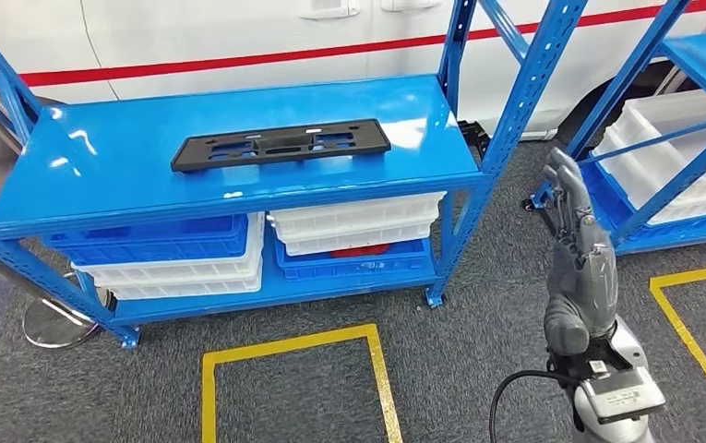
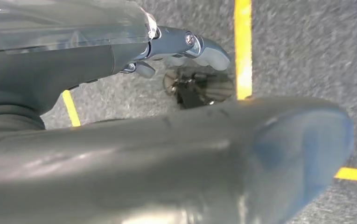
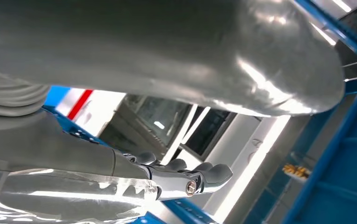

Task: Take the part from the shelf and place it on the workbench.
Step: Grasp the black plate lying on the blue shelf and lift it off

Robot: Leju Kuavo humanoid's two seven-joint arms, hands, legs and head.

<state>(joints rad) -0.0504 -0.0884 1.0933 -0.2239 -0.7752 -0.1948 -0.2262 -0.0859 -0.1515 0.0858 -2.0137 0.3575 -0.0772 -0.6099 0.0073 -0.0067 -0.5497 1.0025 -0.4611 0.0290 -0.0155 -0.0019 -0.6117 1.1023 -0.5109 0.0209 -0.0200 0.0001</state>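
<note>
Head view: black part (image 1: 281,145) lies flat on the blue shelf (image 1: 109,166) top, toward 10 o'clock from the raised right hand (image 1: 578,245), fingers spread, holding nothing. Best swing left, come down over its near long edge. Left hand (image 2: 185,46) hangs empty, fingers loosely extended.

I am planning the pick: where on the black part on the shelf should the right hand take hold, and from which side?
Probably the right end of the part, from the front right. It lies flat and long across the shelf, and that end is nearest the raised right hand. Fingers over its thin near edge.
</note>
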